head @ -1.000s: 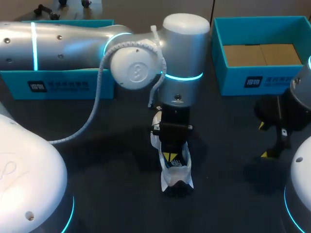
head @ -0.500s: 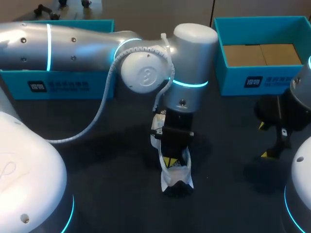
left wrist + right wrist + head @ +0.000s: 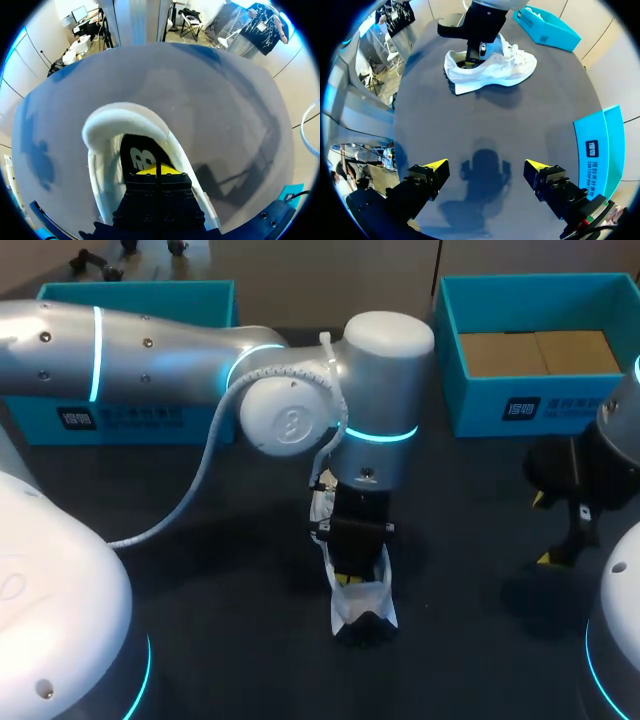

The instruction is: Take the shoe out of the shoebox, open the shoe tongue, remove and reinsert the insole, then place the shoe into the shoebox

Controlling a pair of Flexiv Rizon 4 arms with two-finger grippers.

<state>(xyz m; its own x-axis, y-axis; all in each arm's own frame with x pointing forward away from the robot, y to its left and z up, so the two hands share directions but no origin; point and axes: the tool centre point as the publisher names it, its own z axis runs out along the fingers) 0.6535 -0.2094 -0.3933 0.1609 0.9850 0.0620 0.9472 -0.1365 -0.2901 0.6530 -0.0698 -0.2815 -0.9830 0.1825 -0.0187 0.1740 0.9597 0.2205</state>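
- The white shoe (image 3: pixel 363 604) lies on the tabletop (image 3: pixel 200 570) about midway between the side edges, nearer the front edge than the far one. It is outside both boxes, with its heel toward the front edge and its toe toward the far edge.
- The left arm (image 3: pixel 170 350) comes in from the left edge and reaches past the middle. It points down at a slant over the shoe.
- The left gripper (image 3: pixel 156 171) is down inside the shoe's opening, just behind the padded heel collar. Its yellow tips are pressed together with no gap between them. Whether anything thin is pinched there cannot be seen.
- The black insole (image 3: pixel 142 150) shows in the heel, right ahead of those tips.
- The right gripper (image 3: pixel 486 166) hangs near the right edge, well apart from the shoe. Its fingers are spread wide and hold nothing, and its shadow falls on the bare surface below.
- The left box (image 3: pixel 130 415), blue, sits at the far-left corner, partly hidden by the left arm.
- The right box (image 3: pixel 520 405), also blue, sits at the far-right corner with brown cardboard (image 3: pixel 540 352) lying inside it.
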